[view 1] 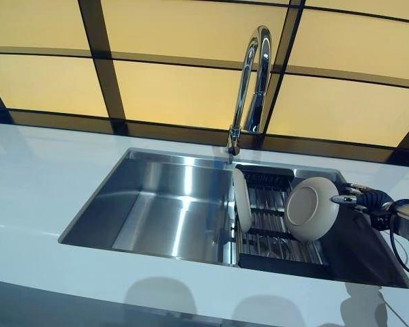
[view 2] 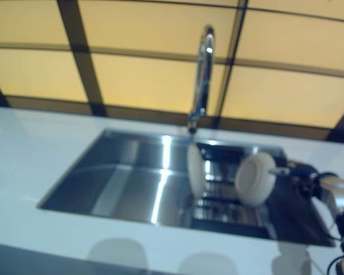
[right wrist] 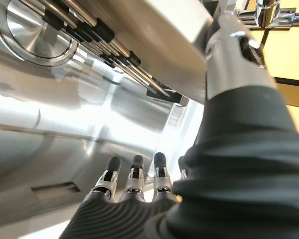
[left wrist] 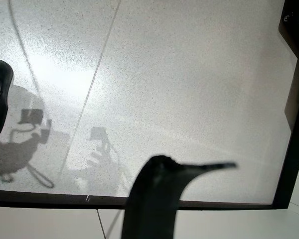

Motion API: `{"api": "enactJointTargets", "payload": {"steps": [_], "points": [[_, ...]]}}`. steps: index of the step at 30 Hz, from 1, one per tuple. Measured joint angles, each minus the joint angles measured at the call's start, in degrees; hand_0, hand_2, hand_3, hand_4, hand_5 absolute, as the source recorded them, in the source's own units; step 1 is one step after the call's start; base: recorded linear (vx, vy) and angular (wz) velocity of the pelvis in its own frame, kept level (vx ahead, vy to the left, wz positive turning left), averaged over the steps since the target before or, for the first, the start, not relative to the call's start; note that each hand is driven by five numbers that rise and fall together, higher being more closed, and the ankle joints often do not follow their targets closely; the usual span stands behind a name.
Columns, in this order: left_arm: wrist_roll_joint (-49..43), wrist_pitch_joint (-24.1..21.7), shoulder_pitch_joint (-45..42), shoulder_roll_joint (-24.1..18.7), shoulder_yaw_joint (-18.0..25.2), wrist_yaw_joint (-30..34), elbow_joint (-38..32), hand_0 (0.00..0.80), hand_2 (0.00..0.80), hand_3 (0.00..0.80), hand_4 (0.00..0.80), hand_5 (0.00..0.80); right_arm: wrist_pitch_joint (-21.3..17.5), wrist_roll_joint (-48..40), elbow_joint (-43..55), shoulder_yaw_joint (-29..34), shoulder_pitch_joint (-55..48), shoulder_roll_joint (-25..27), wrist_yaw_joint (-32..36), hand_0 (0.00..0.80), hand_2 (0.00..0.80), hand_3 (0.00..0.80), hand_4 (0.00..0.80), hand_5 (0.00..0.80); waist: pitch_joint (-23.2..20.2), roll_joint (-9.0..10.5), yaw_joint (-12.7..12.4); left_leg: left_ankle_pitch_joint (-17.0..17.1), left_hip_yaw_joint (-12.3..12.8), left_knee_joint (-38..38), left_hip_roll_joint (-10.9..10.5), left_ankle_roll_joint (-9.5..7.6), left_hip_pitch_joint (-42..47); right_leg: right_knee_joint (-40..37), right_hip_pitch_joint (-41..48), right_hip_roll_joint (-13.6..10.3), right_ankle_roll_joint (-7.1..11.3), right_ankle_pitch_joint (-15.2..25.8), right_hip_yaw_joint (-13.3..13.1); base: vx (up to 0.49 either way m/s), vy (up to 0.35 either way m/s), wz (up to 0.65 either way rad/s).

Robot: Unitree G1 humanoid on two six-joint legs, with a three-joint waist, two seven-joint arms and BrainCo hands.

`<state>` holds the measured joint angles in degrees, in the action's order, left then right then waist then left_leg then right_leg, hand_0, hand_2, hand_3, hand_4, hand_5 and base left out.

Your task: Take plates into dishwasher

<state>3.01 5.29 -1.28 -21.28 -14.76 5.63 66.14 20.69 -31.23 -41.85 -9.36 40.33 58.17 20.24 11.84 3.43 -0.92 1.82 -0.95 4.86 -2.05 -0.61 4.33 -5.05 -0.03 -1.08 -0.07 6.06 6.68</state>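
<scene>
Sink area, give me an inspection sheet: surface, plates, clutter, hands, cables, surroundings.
Surface: white counter around a steel sink; the left basin is bare.
Job's things: two pale plates on edge in the drying rack in the sink's right part; left plate seen edge-on, right plate turned toward the camera.
Clutter: nothing seen.
Hands: right hand at the right plate's rim, thumb on its near face; fingers open, not gripping. Left hand low, over the floor, fingers not visible.
Cables: black cables looping by the right arm.
Surroundings: tall chrome faucet; yellow panels in dark frames behind.
</scene>
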Motion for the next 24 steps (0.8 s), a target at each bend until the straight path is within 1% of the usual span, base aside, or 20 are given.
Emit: {"api": "enactJointTargets", "payload": {"steps": [13, 17, 18, 19, 20, 24], "points": [[0.00, -0.09, -0.02, 0.00, 0.00, -0.02, -0.01, 0.000, 0.000, 0.000, 0.000, 0.000, 2.13, -4.03, -0.02, 0.07, 0.00, -1.21, 3.49, 0.000, 0.000, 0.000, 0.000, 0.000, 0.00, 0.00, -0.04, 0.00, -0.03, -0.01, 0.00, 0.00, -0.01, 0.00, 0.01, 0.00, -0.02, 0.02, 0.08, 0.000, 0.000, 0.00], [-0.01, -0.93, 0.00, 0.00, -0.01, -0.02, -0.01, 0.000, 0.000, 0.000, 0.000, 0.000, 2.85, -4.45, -0.06, 0.07, 0.05, -1.54, 5.28, 0.000, 0.000, 0.000, 0.000, 0.000, -0.01, 0.01, -0.07, 0.01, -0.05, -0.01, 0.00, 0.00, 0.00, 0.00, 0.04, -0.01, -0.02, 0.02, 0.11, 0.000, 0.000, 0.00], [-0.01, -1.00, -0.01, 0.00, 0.02, -0.02, -0.05, 0.000, 0.000, 0.000, 0.000, 0.000, 3.51, -4.43, -0.07, 0.07, 0.06, -1.56, 6.29, 0.320, 0.320, 0.320, 0.320, 0.320, -0.01, 0.01, -0.09, 0.01, -0.11, -0.01, 0.00, 0.00, 0.05, 0.01, 0.10, -0.01, -0.03, 0.02, 0.13, 0.000, 0.000, 0.00], [-0.01, -1.00, -0.02, 0.00, 0.02, -0.02, -0.05, 0.000, 0.000, 0.000, 0.000, 0.000, 3.58, -4.40, -0.07, 0.10, 0.09, -1.56, 7.16, 0.722, 0.722, 0.722, 0.722, 0.722, -0.01, 0.01, -0.06, 0.01, -0.15, -0.01, 0.00, 0.00, 0.07, 0.00, 0.15, -0.01, -0.03, 0.02, 0.13, 0.000, 0.000, 0.00], [0.00, -0.98, -0.02, 0.00, 0.01, -0.02, -0.05, 0.000, 0.000, 0.000, 0.000, 0.000, 3.66, -4.36, -0.06, 0.11, 0.16, -1.56, 8.11, 0.800, 0.800, 0.800, 0.800, 0.800, -0.02, 0.03, -0.07, 0.01, -0.28, -0.01, 0.00, 0.00, 0.06, 0.00, 0.19, -0.02, -0.02, 0.02, 0.14, 0.000, 0.000, 0.00], [0.00, -0.99, -0.01, 0.00, 0.00, -0.01, -0.13, 0.000, 0.000, 0.000, 0.000, 0.000, 4.38, -4.14, -0.08, -0.40, 0.16, -2.87, 9.67, 0.800, 0.800, 0.800, 0.800, 0.800, -0.02, 0.03, -0.12, 0.00, -0.51, 0.00, 0.00, 0.01, 0.03, -0.02, 0.34, -0.03, 0.15, -0.10, 0.25, 0.000, 0.000, 0.00]]}}
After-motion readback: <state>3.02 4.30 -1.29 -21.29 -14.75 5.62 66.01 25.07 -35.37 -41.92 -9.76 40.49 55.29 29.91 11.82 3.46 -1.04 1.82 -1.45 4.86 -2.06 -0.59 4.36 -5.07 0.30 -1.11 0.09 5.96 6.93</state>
